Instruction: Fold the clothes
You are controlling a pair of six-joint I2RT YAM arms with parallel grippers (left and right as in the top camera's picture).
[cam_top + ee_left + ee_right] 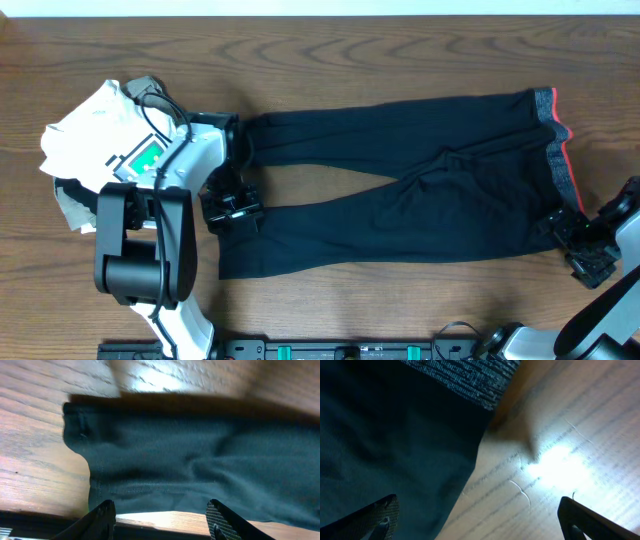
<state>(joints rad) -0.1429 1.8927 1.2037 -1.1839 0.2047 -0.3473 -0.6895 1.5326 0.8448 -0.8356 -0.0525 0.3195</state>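
From above, the pants (pixel 400 200) lie spread flat across the table (pixel 400 60), waistband (pixel 556 150) to the right and leg ends to the left — a layout neither wrist camera takes in. Only this view shows the white shirt (pixel 110 135) heaped at the far left. The left gripper (pixel 232 205) sits at the leg ends. Its own camera adds the stitched hem (pixel 100 485) and fingers (pixel 100 520) partly apart, holding nothing. The right gripper (pixel 585 248) is at the waistband's near corner — its camera shows the grey weave, with the jaws spread wide over cloth edge and bare wood.
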